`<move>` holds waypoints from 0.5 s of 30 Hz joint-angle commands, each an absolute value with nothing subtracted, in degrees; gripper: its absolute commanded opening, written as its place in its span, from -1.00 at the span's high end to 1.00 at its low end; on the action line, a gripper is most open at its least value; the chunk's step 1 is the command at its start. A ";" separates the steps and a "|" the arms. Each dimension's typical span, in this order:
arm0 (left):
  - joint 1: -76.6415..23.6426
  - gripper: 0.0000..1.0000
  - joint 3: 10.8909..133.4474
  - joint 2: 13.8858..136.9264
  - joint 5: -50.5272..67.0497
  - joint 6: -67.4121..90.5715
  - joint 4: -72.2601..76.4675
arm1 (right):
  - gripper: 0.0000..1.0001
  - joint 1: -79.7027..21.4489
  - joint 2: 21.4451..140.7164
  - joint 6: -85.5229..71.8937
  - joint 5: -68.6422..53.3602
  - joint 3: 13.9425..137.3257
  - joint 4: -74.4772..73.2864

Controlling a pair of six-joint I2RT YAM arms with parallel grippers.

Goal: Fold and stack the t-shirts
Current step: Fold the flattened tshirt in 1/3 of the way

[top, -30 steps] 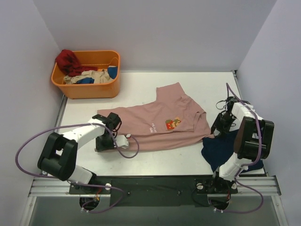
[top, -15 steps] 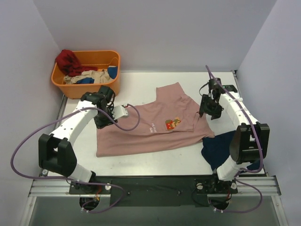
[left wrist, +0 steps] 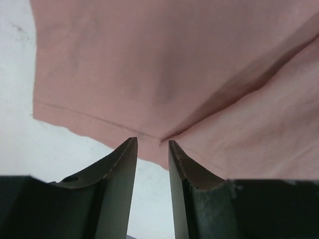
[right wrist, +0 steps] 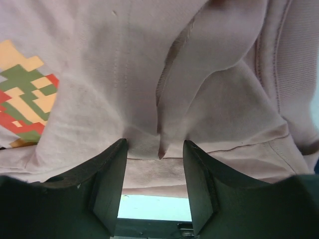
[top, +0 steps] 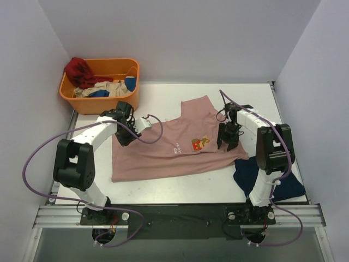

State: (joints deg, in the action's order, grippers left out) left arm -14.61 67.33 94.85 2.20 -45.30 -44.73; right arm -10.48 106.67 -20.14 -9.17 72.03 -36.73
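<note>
The dusty-pink t-shirt [top: 174, 150] lies spread on the white table, its pixel-art print [top: 200, 144] facing up. My left gripper [top: 124, 134] is at the shirt's upper-left hem. In the left wrist view it [left wrist: 151, 144] is narrowly open, tips at the hem edge [left wrist: 99, 122], with bare table between the fingers. My right gripper [top: 226, 140] is over the shirt's right side by the collar. In the right wrist view it [right wrist: 155, 144] is open, a raised fold of pink cloth [right wrist: 164, 134] between the tips and the print [right wrist: 25, 99] to the left. The navy t-shirt [top: 252, 173] lies crumpled at the front right.
An orange basket [top: 101, 102] with several red, beige and blue clothes stands at the back left. Purple cables loop off both arms. Walls close in the table on the left, back and right.
My left gripper has moved from the shirt's front-left corner to its upper-left hem. My right gripper has moved from beside the navy shirt, round the back, onto the pink shirt near the collar.
</note>
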 commanded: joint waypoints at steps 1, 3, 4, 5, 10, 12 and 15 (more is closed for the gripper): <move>-13.80 0.20 65.05 95.10 8.78 -47.11 -42.36 | 0.18 -10.19 107.84 -22.15 -11.77 70.32 -37.18; -13.62 0.21 63.64 95.19 8.88 -48.60 -42.36 | 0.36 -10.11 108.28 -22.85 -12.39 69.79 -36.57; -13.54 0.22 63.20 95.36 8.70 -49.30 -42.10 | 0.43 -10.11 108.54 -23.03 -12.48 69.79 -36.48; -13.54 0.22 62.93 95.62 9.05 -49.39 -41.93 | 0.60 -10.11 108.72 -23.03 -12.39 69.96 -36.47; -13.19 0.32 63.81 99.74 7.74 -48.96 -41.04 | 1.00 -9.93 108.55 -22.94 -12.57 70.84 -36.74; -12.40 0.41 65.21 101.16 7.73 -49.48 -43.92 | 1.00 -9.76 107.76 -23.03 -13.01 71.10 -36.83; -11.69 0.49 66.44 101.60 8.35 -51.32 -48.50 | 1.00 -9.67 106.44 -22.85 -12.83 71.45 -37.44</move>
State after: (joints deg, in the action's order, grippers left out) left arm -12.97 63.26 101.10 6.50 -48.77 -43.53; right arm -10.11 108.95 -22.55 -12.67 70.17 -35.09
